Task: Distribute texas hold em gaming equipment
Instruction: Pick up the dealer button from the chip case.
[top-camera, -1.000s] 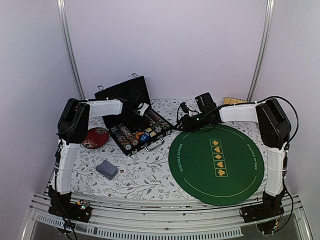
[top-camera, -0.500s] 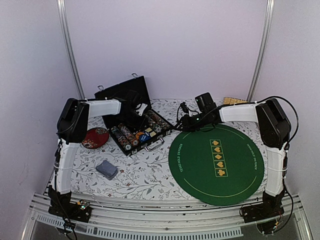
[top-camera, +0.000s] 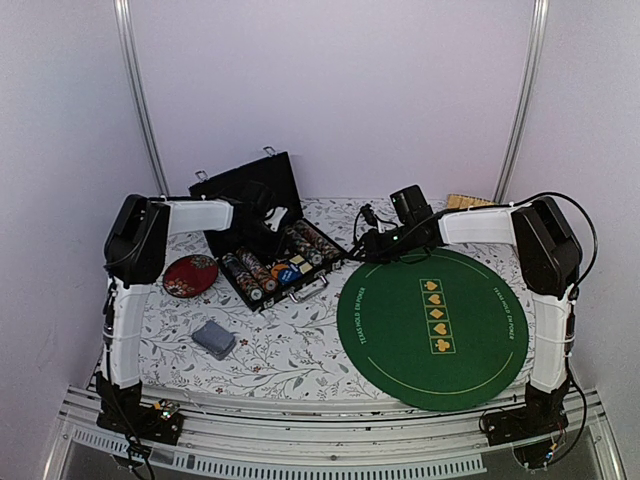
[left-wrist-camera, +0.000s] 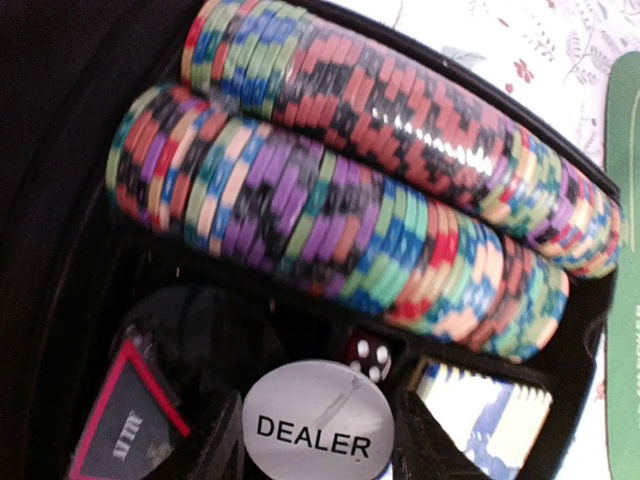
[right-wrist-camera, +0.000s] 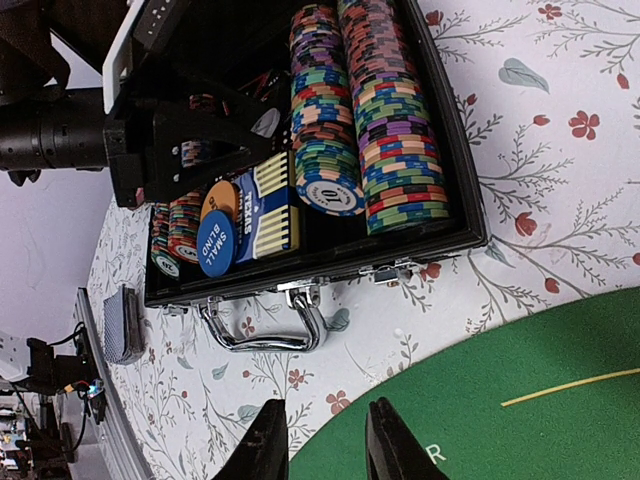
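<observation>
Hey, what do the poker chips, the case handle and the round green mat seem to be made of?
Poker chips: likely plastic or clay composite, glossy; light glints on the stacked edges.
Case handle: polished metal, probably chromed; bright mirror-like highlights.
Round green mat: apparently felt or similar fabric, matte; no glare, printed yellow markings.

Soft even light, faint shadows, glare on poker chips (left-wrist-camera: 430, 135), left wrist view blurred close
</observation>
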